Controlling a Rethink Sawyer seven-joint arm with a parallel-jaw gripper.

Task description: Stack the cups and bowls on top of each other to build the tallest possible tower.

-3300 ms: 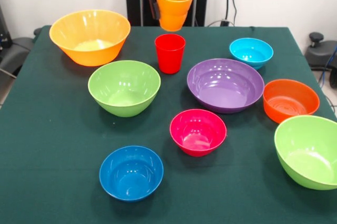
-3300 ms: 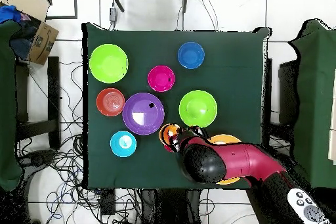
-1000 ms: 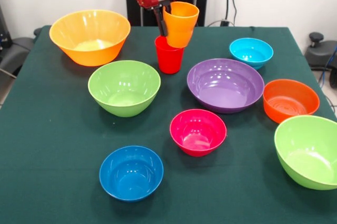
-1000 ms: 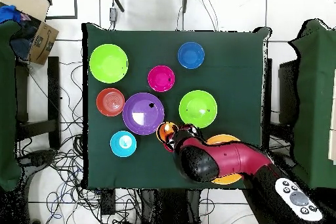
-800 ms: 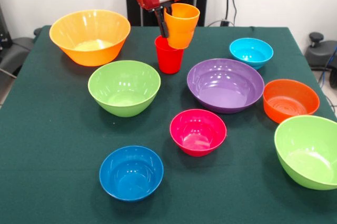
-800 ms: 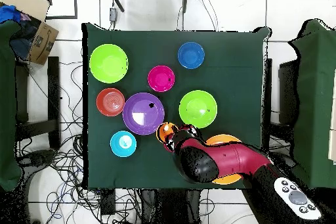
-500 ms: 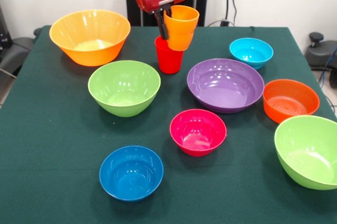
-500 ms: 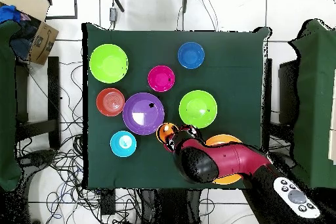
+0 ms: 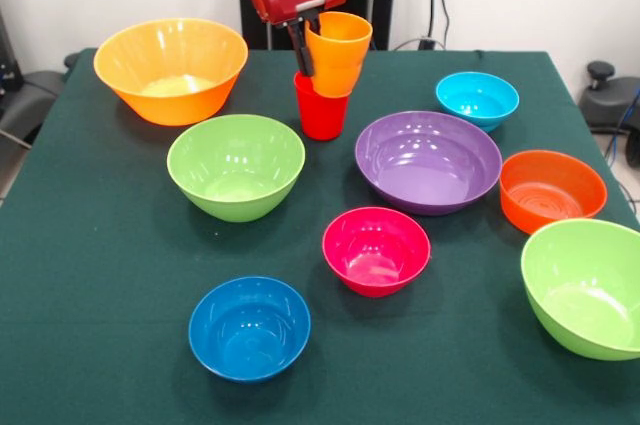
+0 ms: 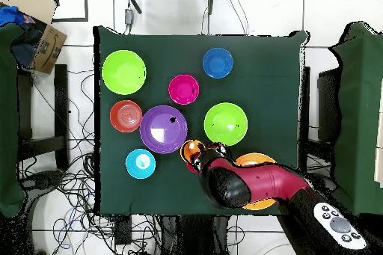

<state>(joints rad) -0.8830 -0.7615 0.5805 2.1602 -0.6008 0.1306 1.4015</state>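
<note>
My gripper (image 9: pixel 305 57) is shut on the left rim of an orange cup (image 9: pixel 337 53). It hangs tilted over the mouth of the red cup (image 9: pixel 320 113), which stands upright on the green tablecloth; the orange cup's base overlaps its rim from this angle, and I cannot tell whether they touch. In the overhead view the orange cup shows at the tip of the red arm (image 10: pixel 239 185), and the red cup is partly hidden beneath it. No tower stands yet.
Bowls are spread across the table: large yellow-orange (image 9: pixel 170 67), lime green (image 9: pixel 235 165), purple (image 9: pixel 428 160), light blue (image 9: pixel 477 98), orange (image 9: pixel 552 188), a second lime green (image 9: pixel 585 285), pink (image 9: pixel 376 248), dark blue (image 9: pixel 249 326). The purple bowl (image 10: pixel 163 128) lies closest to the cups.
The gripper has come down with the orange cup from high above the table to the red cup's mouth, then shifted slightly left in the front view. The bowls have not moved.
</note>
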